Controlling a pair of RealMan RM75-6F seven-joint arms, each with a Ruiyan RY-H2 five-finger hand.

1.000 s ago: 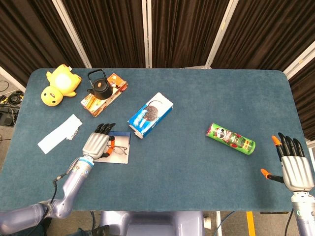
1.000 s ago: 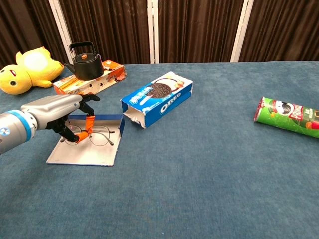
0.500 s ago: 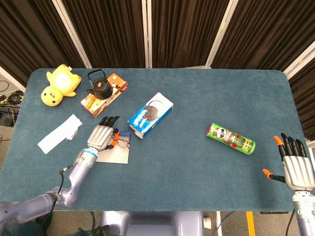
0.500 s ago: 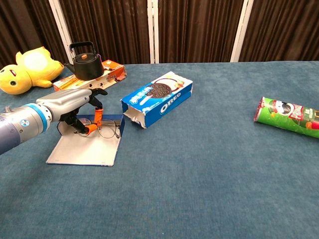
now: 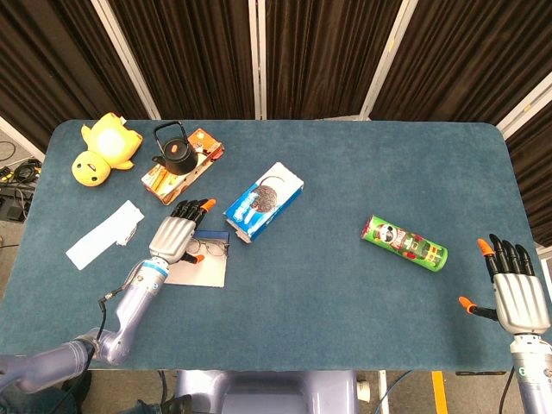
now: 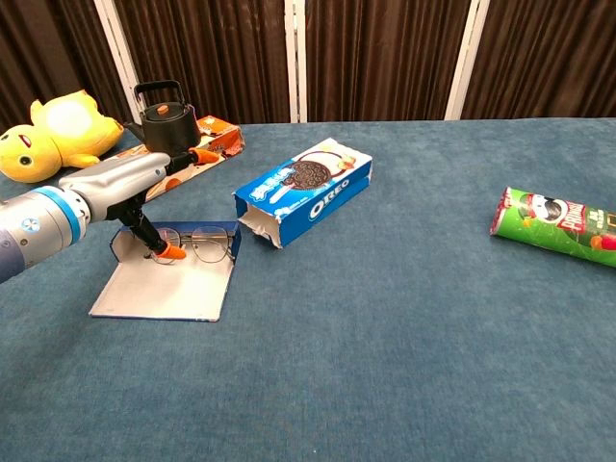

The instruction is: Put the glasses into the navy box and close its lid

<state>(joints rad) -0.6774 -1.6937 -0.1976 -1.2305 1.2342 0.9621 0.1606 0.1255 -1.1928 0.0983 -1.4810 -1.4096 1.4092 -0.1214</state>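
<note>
On the blue bench point(image 5: 328, 285), the glasses point(image 6: 206, 243) lie in the navy box point(image 6: 173, 279), up against its far wall, with the pale lid lying open and flat toward the camera in the chest view. The left hand point(image 6: 130, 183) hovers over the left end of the box with its fingers stretched out and apart, holding nothing; one orange fingertip point(image 6: 171, 252) points down right beside the left lens, and I cannot tell whether it touches the frame. In the head view the same hand point(image 5: 175, 233) covers the left part of the box point(image 5: 200, 263), while the glasses point(image 5: 210, 248) show just to its right. The right hand point(image 5: 516, 289) hovers far off near the right edge of the bench, fingers spread, holding nothing. Just beyond the box lies a blue Oreo carton point(image 6: 303, 190), one end torn open. Farther back a black kettle point(image 6: 162, 117) stands on an orange carton point(image 6: 207, 140), with a yellow plush toy point(image 6: 53, 130) to the left. A green crisp can point(image 6: 553, 223) lies on its side well to the right, and a white paper point(image 5: 105, 234) lies left of the box.
</note>
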